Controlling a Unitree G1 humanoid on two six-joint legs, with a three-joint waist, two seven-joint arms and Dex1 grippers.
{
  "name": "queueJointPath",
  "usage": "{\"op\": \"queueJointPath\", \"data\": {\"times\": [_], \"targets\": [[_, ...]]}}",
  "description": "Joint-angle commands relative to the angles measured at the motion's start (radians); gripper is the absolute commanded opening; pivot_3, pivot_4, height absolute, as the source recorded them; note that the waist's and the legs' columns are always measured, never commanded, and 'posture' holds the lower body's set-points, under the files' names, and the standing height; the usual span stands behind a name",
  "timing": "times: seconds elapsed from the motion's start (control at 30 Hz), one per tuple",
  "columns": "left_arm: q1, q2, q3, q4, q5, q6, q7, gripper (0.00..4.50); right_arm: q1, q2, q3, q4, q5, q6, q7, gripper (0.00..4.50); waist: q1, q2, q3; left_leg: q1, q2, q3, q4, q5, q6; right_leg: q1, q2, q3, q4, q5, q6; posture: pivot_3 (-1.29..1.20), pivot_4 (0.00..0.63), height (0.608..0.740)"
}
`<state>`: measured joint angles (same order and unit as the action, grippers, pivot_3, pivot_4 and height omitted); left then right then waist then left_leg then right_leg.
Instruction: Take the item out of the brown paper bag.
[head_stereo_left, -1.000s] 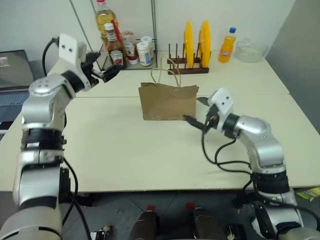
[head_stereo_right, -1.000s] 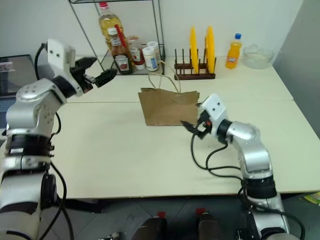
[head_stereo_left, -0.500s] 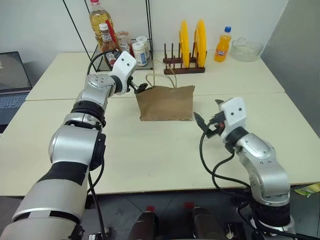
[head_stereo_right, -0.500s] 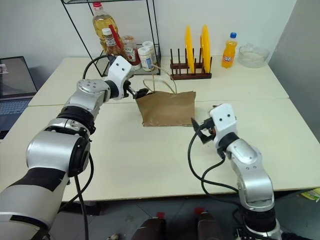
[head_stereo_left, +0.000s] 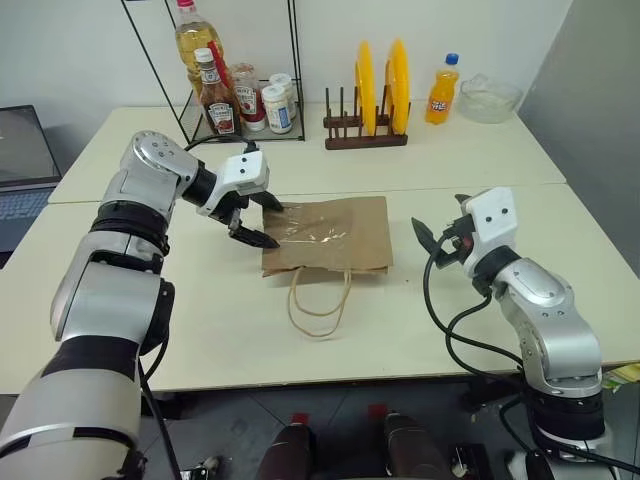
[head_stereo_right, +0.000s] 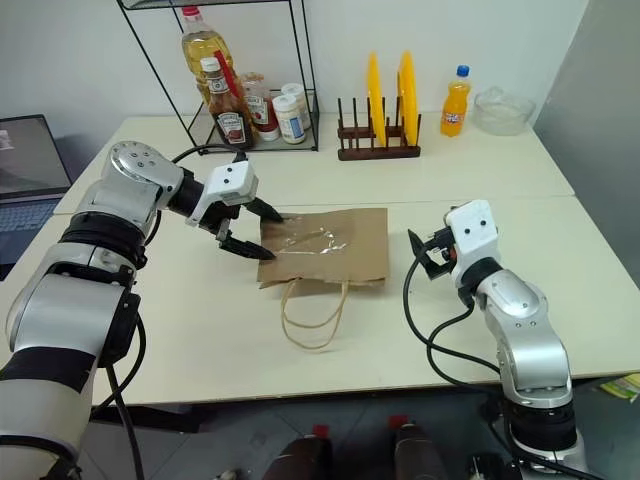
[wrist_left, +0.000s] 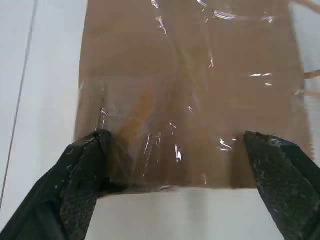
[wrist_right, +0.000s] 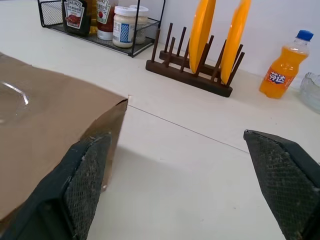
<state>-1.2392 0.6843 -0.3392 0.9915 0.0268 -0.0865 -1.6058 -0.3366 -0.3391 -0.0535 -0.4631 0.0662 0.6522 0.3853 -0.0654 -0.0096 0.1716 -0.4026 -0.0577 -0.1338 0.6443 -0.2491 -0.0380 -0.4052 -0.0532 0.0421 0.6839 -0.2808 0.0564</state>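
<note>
On the cream table (head_stereo_left: 330, 360), mid-width, the creased brown paper bag (head_stereo_left: 335, 238) lies flat on its side, glossy highlights on its upper face; its two thin light-brown cord loop handles (head_stereo_left: 318, 305) trail toward the near edge; the item is not visible, cannot tell whether it sits inside. Left gripper (head_stereo_left: 258, 222) hovers at the bag's far-left corner, black fingers spread wide with the corner between them, nothing clamped; left wrist view has the bag's short edge (wrist_left: 185, 185) spanning the gap between both fingers (wrist_left: 82, 175), touching or not cannot tell. Right gripper (head_stereo_left: 440, 235) is just right of the bag, apart from it, fingers wide apart and empty; right wrist view shows the bag's corner (wrist_right: 117, 107) near one finger. Far side: black wire rack (head_stereo_left: 240, 100) with sauce bottles and jars at far left, dark wooden plate rack (head_stereo_left: 365, 135) holding two yellow plates (head_stereo_left: 382, 72) in the middle, orange soda bottle (head_stereo_left: 439, 92) and clear glass bowl (head_stereo_left: 488, 98) to the right; laptop (head_stereo_left: 20, 165) at the far-left edge.
</note>
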Motion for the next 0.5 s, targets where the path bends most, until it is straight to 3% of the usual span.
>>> {"op": "queueJointPath", "data": {"times": [0.03, 0.13, 0.3, 0.5], "targets": [[0.036, 0.061, 0.009, -0.21, -0.042, -0.029, -0.006, 4.5, -0.01, -0.025, 0.002, 0.006, 0.025, -0.048, 0.03, 4.45, -0.001, 0.0, 0.0, 0.0, 0.0, 0.0, 0.0, 0.0, 0.0, 0.0, 0.0, 0.0, 0.0, 0.0, 0.0, 0.0, 0.15, 0.74], [0.151, 0.13, 0.017, -0.374, -0.014, -0.202, -0.003, 4.5, 0.005, -0.052, 0.013, 0.035, 0.03, -0.08, 0.063, 4.45, -0.002, 0.0, 0.0, 0.001, 0.0, 0.001, 0.0, 0.0, 0.0, 0.0, 0.0, 0.001, 0.0, 0.0, 0.0, 0.0, 0.15, 0.74], [0.345, 0.2, 0.027, -0.688, -0.181, -0.198, -0.009, 4.5, 0.02, -0.102, 0.033, 0.08, 0.05, -0.131, 0.123, 4.45, -0.007, 0.0, 0.0, 0.001, 0.0, 0.001, 0.0, 0.0, 0.0, 0.0, 0.0, 0.001, 0.0, 0.0, 0.0, 0.0, 0.15, 0.74], [0.497, 0.141, 0.016, -0.759, -0.151, -0.323, 0.031, 4.5, 0.045, -0.18, 0.075, 0.117, 0.065, -0.21, 0.253, 4.45, 0.006, 0.0, 0.0, 0.001, 0.0, 0.001, 0.001, 0.0, 0.001, 0.001, 0.0, 0.001, 0.0, 0.0, 0.0, 0.0, 0.15, 0.74]]}}
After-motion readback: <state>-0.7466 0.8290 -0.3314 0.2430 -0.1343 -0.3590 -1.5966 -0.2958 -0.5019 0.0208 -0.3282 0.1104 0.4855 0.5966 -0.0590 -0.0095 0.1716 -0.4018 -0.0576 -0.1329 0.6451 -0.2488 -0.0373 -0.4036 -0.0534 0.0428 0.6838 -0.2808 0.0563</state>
